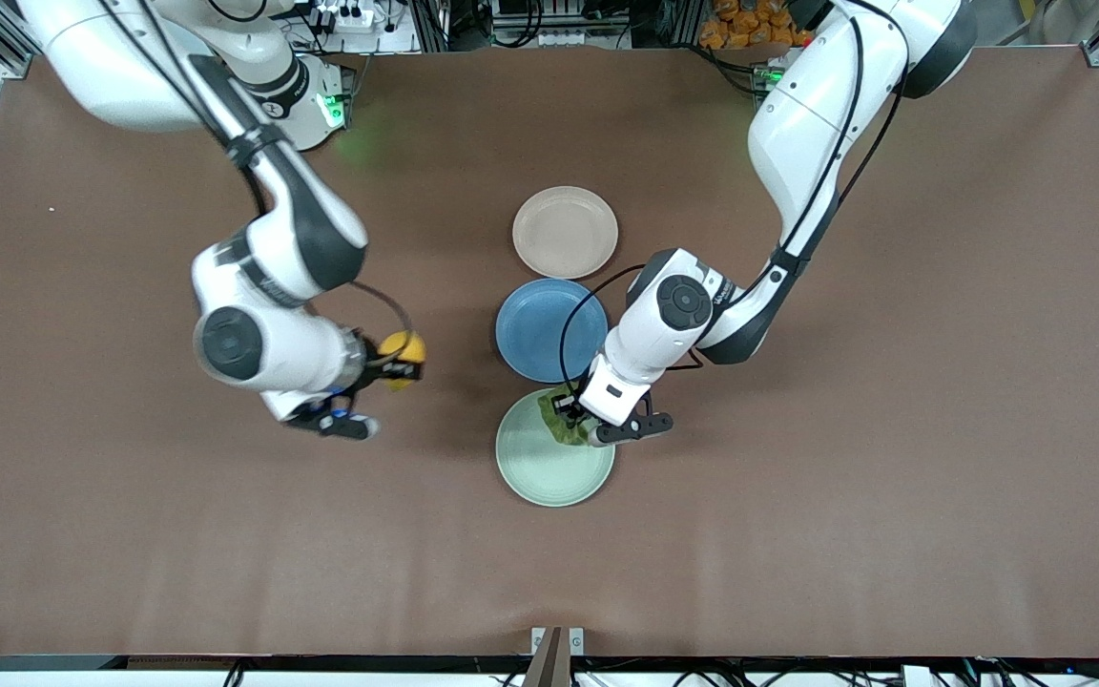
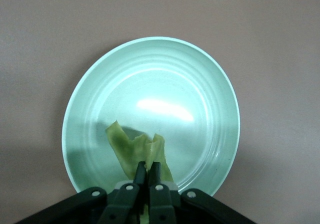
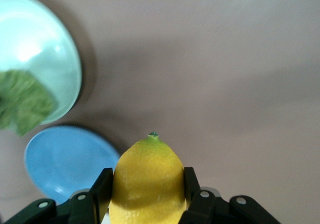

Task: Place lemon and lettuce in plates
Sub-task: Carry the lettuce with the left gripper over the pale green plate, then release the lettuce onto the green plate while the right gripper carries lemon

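Three round shallow plates are lined up on the brown table (image 1: pixel 893 477), running from the robots' bases toward the front camera. The pale beige-pink plate (image 1: pixel 565 232) is set farthest from the camera and nothing is seen in it. The blue plate (image 1: pixel 549 329) is placed between the other two and is likewise bare. The pale mint green plate (image 1: pixel 549 458) lies nearest the camera, and the dark green wrinkly lettuce leaf (image 1: pixel 559 422) is seen hanging over its rim at the side toward the blue plate. The left gripper (image 2: pixel 148 173) is positioned over that rim, its fingers pressed almost together on the upper edge of the leaf, whose lower part droops toward the plate's floor in the left wrist view. The small oval bright yellow lemon (image 1: pixel 403 355) is pinched between the fingers of the right gripper (image 3: pixel 147 191), which is held above bare table toward the right arm's end, beside the blue plate.
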`<state>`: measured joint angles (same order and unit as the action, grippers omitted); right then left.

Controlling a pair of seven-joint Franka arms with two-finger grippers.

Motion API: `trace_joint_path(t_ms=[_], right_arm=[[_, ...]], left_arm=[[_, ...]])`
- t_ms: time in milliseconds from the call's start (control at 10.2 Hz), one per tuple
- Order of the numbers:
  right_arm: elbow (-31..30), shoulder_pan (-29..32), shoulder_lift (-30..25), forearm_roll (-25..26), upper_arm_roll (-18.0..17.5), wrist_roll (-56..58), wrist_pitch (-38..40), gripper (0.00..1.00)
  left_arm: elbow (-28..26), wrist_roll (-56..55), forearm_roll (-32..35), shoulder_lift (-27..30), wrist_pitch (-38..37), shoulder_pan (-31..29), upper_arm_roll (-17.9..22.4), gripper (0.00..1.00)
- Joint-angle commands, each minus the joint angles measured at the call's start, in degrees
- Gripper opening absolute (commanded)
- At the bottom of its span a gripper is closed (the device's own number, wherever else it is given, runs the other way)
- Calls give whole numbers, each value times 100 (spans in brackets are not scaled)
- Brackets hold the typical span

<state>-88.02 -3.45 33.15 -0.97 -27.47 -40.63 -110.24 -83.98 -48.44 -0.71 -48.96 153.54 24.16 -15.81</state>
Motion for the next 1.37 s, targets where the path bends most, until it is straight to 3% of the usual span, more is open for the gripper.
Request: trace_joint_path(t_ms=[0,293,489,782,1271], right_arm=[[-145,-339,-116,-18,-257,-951,55,0],[-671,-682,-239,-18,-425,-1550,-364,0],[-1311,-963,-221,-9,-434,-1788,-1137,0],[-1463,-1306,-160,-18,-434,-2070,-1228,0],[-1893,-1728,-2,-18,-425,-2440,-2007,0]], left_arm=[[110,-113,-87,-35,27,89,96,99],[84,-368,-70,131,-113,54,105,100],[84,-350,35,534,-866,1,297,100],[75,-176,640,1193,-2043,-402,307,100],[58,642,677,1714,-3443,-947,307,100]])
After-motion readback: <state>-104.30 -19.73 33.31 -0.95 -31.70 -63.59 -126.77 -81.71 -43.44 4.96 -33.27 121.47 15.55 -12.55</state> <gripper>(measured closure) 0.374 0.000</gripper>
